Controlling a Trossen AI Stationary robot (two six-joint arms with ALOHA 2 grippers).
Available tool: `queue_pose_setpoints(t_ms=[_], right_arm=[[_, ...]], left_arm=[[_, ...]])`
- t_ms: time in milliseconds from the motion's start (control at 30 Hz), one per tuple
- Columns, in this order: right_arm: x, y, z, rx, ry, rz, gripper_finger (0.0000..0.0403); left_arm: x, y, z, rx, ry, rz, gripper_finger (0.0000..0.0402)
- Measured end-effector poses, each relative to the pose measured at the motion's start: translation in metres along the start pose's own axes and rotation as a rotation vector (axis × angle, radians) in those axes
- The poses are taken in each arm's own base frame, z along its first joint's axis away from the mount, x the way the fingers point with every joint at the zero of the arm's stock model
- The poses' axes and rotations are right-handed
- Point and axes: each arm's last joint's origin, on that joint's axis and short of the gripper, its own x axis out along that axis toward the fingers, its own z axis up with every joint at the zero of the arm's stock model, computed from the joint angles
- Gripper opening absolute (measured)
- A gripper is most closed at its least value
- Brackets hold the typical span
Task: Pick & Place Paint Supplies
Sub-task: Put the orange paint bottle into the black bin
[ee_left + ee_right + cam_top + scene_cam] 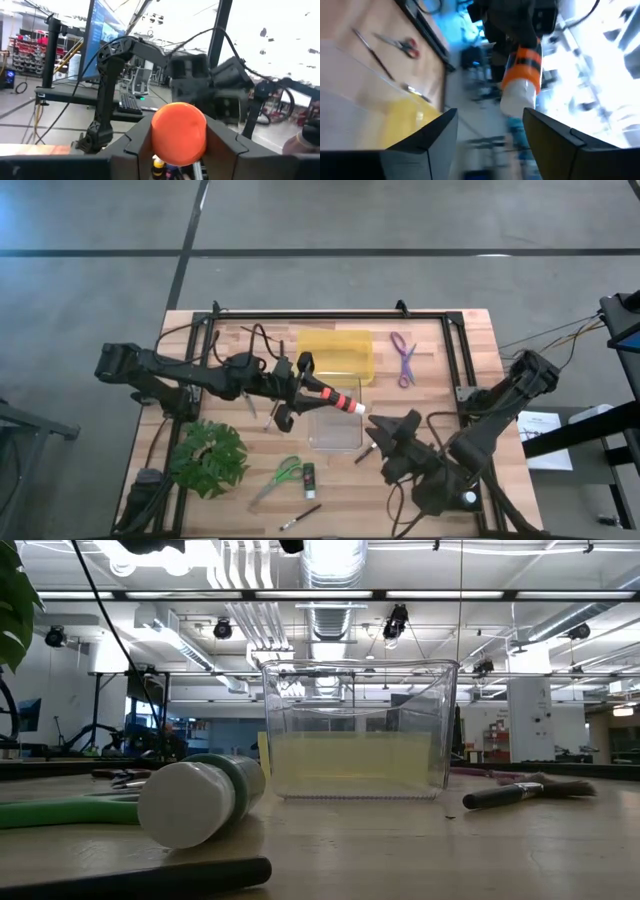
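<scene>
**Orange bottle held over the clear bin**

The orange bottle (340,400) is pinched at its cap end by the left gripper (300,385) and carried level above the table, over the clear bin (336,430). The right gripper (388,432) is seen near the white end, fingers spread, nothing between them. The bottle is judged light, rigid and smooth (likely slippery); a hold across the body, not the tapered end, is advised.

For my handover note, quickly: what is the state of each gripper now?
Left gripper: shut on the orange paint bottle.
Right gripper: open, holding nothing, beside the clear container.
</scene>
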Motion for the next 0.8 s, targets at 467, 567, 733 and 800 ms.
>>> queue_pose_setpoints(t_ms=[467,567,733,800], right_arm=[[0.013,0.000,0.021,-0.149,0.068,-0.127,0.0218],[0.011,-0.003,0.020,-0.144,0.075,-0.136,0.0218],[0.015,-0.005,0.019,-0.124,0.078,-0.133,0.0218],[0.017,-0.006,0.018,-0.114,0.084,-0.136,0.0218]], left_arm=[[0.000,-0.001,0.000,-0.026,-0.006,-0.005,0.0142],[0.000,-0.002,0.002,-0.028,-0.020,-0.013,0.0135],[0.000,-0.003,0.003,-0.027,-0.031,-0.030,0.0132],[0.000,-0.003,0.003,-0.027,-0.031,-0.029,0.0132]])
